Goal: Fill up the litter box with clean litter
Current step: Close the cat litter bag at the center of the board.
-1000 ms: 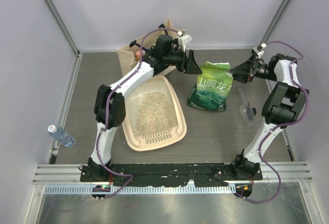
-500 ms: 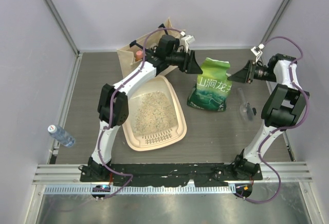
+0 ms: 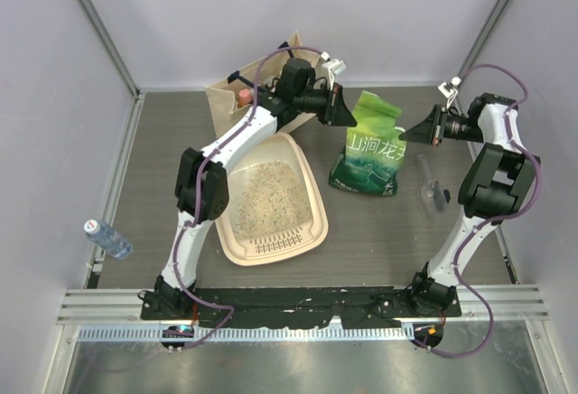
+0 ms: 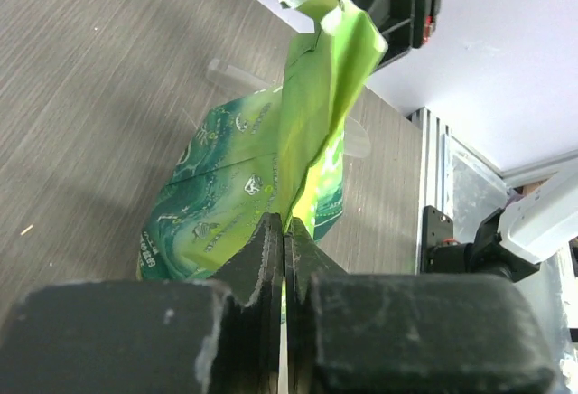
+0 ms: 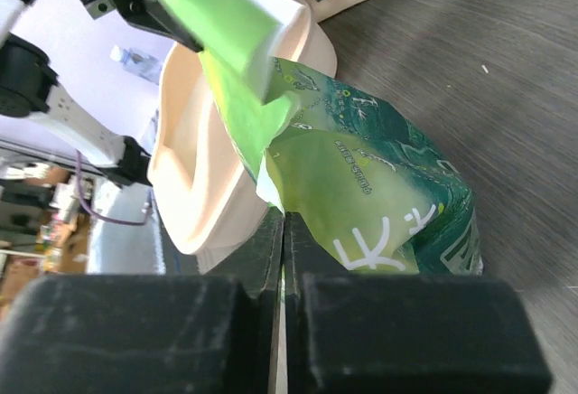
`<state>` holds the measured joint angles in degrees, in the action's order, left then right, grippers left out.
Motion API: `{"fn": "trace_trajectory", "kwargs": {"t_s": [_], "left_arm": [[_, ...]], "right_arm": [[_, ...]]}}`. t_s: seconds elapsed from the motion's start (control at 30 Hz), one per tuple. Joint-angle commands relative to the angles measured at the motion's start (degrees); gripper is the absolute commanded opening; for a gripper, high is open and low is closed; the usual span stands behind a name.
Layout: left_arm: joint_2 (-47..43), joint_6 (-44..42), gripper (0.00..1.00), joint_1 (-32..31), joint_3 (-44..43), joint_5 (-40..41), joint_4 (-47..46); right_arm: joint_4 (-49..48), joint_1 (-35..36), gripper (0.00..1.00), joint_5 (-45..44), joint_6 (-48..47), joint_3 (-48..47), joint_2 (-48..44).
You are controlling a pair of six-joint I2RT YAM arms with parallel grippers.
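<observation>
From above, the litter box (image 3: 318,222) lies on the bench (image 3: 379,231) by the left arm, with a thin layer of clean litter (image 3: 262,193) over its floor. The rest is presumably in the green bag (image 3: 372,154) standing just beside it. The left pincer (image 3: 346,109) meets the bag's upper left edge and the right pincer (image 3: 411,130) its right edge. White Chinese characters run across the bag's front. In the left wrist view the pincer is clenched, a sliver of green film apparently nipped between its jaws, and the crumpled bag top rises beyond. In the right wrist view that pincer is likewise clenched, seemingly on a torn edge of film, with part of one white character showing. The bag looks heavy below and thin, slick and floppy above, so a pinch at the rim may slip or tear. A hold at both top corners suits tipping it, and the granules should run like sand.
</observation>
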<state>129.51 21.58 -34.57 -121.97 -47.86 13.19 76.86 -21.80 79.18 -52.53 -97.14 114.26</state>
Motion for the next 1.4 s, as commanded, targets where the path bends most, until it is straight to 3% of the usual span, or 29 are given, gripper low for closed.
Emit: {"fn": "trace_trajectory", "kwargs": {"t_s": [0.0,0.1,0.2,0.23,0.27,0.47,0.67,0.87,0.97,1.0,1.1,1.13,1.2,1.37], "left_arm": [[-0.22,0.55,0.0,0.03,-1.96,-1.62,2.62],[-2.42,6.25,0.0,0.81,1.89,-2.67,3.42],[-4.97,10.04,0.0,2.39,6.29,-6.19,4.65],[-5.49,10.32,0.0,2.83,7.18,-6.81,5.09],[-5.85,10.58,0.0,3.88,7.97,-6.99,6.48],[-6.99,12.6,0.0,5.65,8.94,-9.96,9.92],[-5.41,13.75,0.0,6.53,5.44,-14.2,9.23],[-4.71,13.05,0.0,8.11,1.56,-14.81,9.92],[-4.97,13.13,0.0,8.38,1.22,-13.58,9.57],[-4.71,12.79,0.0,8.46,0.51,-12.45,9.49],[-2.61,11.56,0.0,8.55,-4.14,-10.42,9.75],[-2.08,10.94,0.0,8.46,-4.93,-10.24,9.4],[-1.81,9.97,0.0,8.29,-5.56,-8.75,9.4],[-2.77,9.71,0.0,7.06,-1.0,-8.57,5.63]], "right_arm": [[9.27,-0.08,0.01,2.56,9.37,-3.84,3.51],[8.75,-0.35,0.01,3.17,17.61,-5.51,3.69],[-15.34,-0.96,0.01,8.85,55.04,4.73,-0.24],[-28.21,-0.96,0.01,8.89,65.09,10.16,-0.7],[-30.87,-1.05,0.01,8.89,73.98,11.61,-1.05],[-36.07,-1.66,0.01,8.89,81.36,13.3,-2.11],[-37.39,-6.14,0.01,8.89,83.38,5.31,0.88],[-42.48,-6.76,0.01,8.98,88.03,1.77,-1.84],[-58.88,-6.94,0.01,8.98,102.41,10.63,-6.75],[-71.29,-7.02,0.01,8.98,106.81,13.88,-9.99],[-96.78,-7.03,0.01,8.98,121.32,25.84,-13.7],[-100.47,-7.03,0.01,8.89,123.27,28.65,-14.58],[-107.92,-7.03,0.3,8.89,123.72,29.73,-14.85],[-134.9,-3.26,0.6,8.71,130.64,29.03,-12.15]]}}
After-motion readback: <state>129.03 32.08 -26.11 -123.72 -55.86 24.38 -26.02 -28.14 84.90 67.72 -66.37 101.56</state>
